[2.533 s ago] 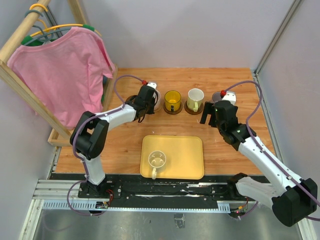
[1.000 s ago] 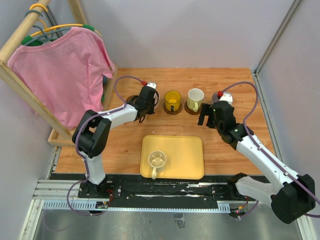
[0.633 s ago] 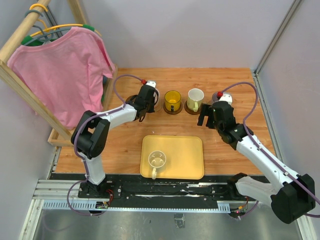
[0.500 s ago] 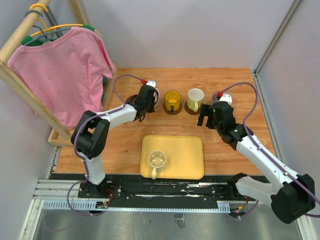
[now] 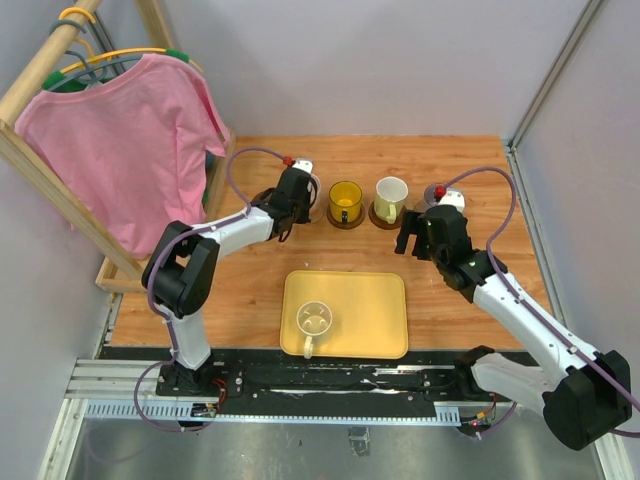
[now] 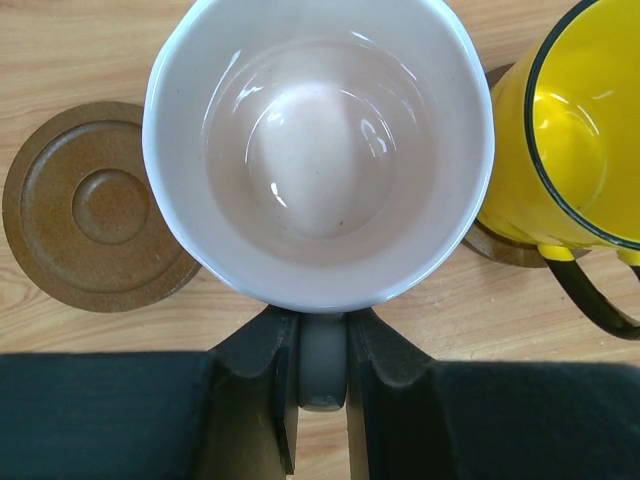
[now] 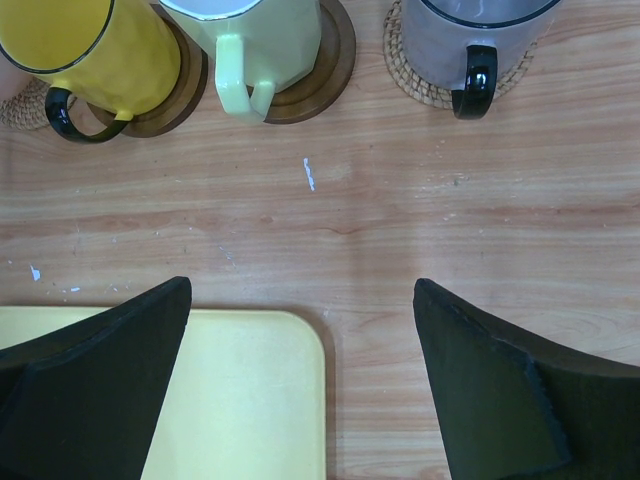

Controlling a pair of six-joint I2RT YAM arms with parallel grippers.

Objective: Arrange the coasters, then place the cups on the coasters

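- Cups, nearest first: cream cup (image 5: pixel 315 320), upright on the left near part of the yellow tray (image 5: pixel 375 300), handle toward the arm bases.
- Right gripper (image 7: pixel 300 290): hovers above the wooden table (image 7: pixel 400 220) by the tray's far right corner, jaws spread wide with nothing between them, short of the row of cups.
- Left gripper (image 6: pixel 322 340): clamps the handle of the pink cup (image 6: pixel 318 150), fingers (image 6: pixel 250 380) pressing it from both sides. Holds the cup upright, mouth up, at the left end of the row. Resting or lifted, cannot tell.
- Bare brown coaster (image 6: pixel 95 205): lies flat just left of the pink cup, one edge hidden beneath its rim in the wrist view.
- Yellow cup (image 7: pixel 90 40): stands on a dark coaster (image 7: pixel 170 95) just right of the pink cup, black handle toward the tray.
- White-green cup (image 7: pixel 265 30): stands next in the row on a brown coaster (image 7: pixel 325 70), handle toward the tray.
- Grey cup (image 7: pixel 480 20): stands at the right end on a woven coaster (image 7: pixel 410 75), black handle toward the near side.
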